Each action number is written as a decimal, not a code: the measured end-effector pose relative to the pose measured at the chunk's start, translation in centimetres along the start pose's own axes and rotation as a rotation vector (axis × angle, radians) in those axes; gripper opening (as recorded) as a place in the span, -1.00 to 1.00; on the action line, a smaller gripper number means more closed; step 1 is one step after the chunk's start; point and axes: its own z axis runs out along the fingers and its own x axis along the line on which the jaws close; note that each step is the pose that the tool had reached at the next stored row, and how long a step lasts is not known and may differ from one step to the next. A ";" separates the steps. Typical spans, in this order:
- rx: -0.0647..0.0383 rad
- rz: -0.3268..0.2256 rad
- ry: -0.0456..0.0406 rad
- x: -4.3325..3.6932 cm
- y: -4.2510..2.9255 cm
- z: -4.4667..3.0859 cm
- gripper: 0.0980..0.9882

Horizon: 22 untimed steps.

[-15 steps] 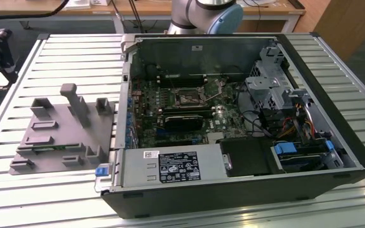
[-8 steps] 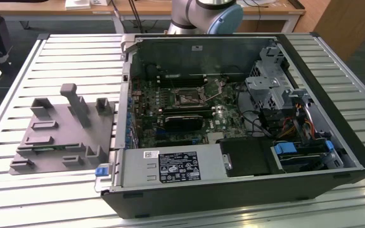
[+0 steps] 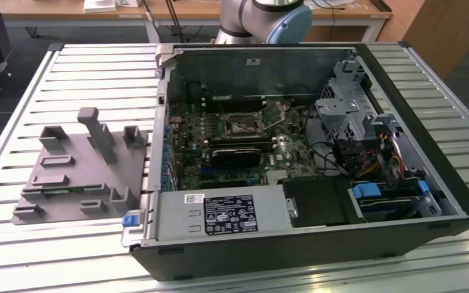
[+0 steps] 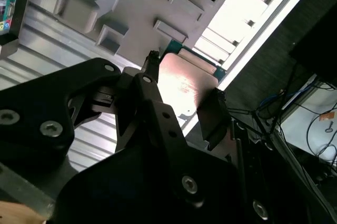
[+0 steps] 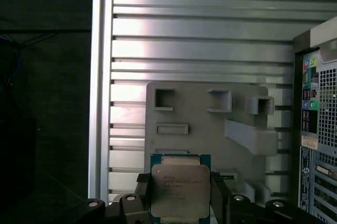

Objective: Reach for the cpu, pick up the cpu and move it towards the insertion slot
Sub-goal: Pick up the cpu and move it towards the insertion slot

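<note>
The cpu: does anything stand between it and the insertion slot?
Yes. The fingers hold the cpu above the grey plate, outside the computer case. In the exterior view, the case's upright side wall stands between that plate and the insertion slot.

It looks like a robotics lab or workshop. A slotted aluminium desk (image 3: pixel 80 67) carries an opened black computer tower (image 3: pixel 300 256) with its green motherboard (image 3: pixel 189 162) exposed, beside a grey plastic fixture plate with upright blocks (image 3: pixel 71 183). A silver-and-blue robot arm (image 3: pixel 267 18) rises behind, before wooden worktables (image 3: pixel 185 12).
</note>
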 end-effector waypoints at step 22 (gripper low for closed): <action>-0.001 0.001 0.0003 -5.85 -0.09 0.04 0.00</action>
